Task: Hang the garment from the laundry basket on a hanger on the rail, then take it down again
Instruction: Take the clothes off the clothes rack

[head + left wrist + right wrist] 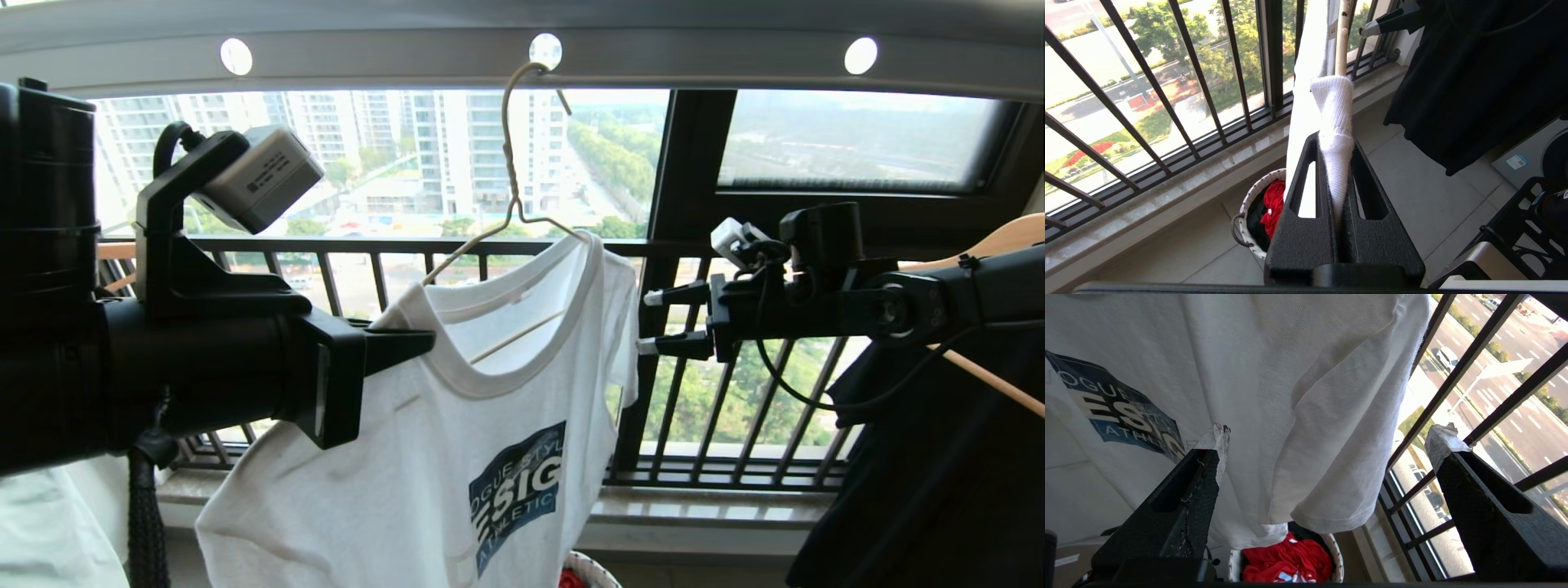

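Observation:
The white garment with its dark blue chest print hangs on the thin wire hanger. The hanger's hook sits in a hole of the grey rail. My left gripper is shut on the garment's shoulder beside the neckband; in the left wrist view its jaws pinch a fold of the white cloth. My right gripper stands open just off the other sleeve. In the right wrist view that sleeve hangs between its spread fingers without touching them. The laundry basket stands on the floor below.
A red cloth lies in the basket. A black shirt on a wooden hanger hangs close behind my right arm. The black barred window railing and a stone sill run right behind the garment.

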Controlling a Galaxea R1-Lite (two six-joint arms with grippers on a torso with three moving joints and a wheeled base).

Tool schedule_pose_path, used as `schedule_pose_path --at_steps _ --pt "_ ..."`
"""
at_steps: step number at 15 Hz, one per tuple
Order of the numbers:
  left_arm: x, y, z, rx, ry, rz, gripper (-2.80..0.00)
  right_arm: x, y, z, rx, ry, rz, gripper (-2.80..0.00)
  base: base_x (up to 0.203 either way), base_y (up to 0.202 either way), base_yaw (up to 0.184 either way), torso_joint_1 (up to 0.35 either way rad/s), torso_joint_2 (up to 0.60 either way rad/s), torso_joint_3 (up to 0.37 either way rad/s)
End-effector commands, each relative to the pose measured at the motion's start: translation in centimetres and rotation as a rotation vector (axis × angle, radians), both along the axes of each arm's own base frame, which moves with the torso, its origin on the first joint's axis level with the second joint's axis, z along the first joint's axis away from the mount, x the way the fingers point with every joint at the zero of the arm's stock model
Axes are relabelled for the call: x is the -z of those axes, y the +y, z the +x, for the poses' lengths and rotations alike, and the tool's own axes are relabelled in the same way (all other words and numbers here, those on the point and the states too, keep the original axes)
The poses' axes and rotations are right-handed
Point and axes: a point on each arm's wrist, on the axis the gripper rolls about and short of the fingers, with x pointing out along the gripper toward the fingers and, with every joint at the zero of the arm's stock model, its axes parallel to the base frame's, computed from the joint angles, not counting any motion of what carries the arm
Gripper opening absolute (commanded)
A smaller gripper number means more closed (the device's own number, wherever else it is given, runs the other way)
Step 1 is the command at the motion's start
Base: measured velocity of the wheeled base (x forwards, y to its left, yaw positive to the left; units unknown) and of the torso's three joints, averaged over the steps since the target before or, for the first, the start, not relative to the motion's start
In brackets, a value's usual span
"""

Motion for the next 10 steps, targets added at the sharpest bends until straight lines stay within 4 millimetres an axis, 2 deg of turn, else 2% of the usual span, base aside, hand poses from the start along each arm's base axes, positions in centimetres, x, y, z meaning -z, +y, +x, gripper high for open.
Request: schedule_pose_path --at_steps 1,4,9,10 --pt "0.0 0.0 0.0 0.0 0.001 0.001 -2.8 0.4 0.8 0.1 -0.035 0.007 0.005 0.0 0.0 0.0 0.0 0.0 0.0 0.0" --pt "0.0 0.0 0.0 0.0 0.0 0.0 -2.8 0.8 2.2 0.0 -0.072 0.018 0.006 0.0 0.0 0.0 0.0 0.0 0.0 0.0" --pt "0.0 0.0 0.0 0.0 0.0 0.0 -2.8 0.8 2.4 1.4 -0.063 0.02 0.019 0.0 0.0 0.0 0.0 0.0 0.0 0.0" --pt "0.0 0.0 0.0 0.0 0.0 0.0 -2.8 0.8 2.4 1.4 -0.062 0.02 0.018 -2.8 0.0 0.0 0.0 0.0 0.0 0.0"
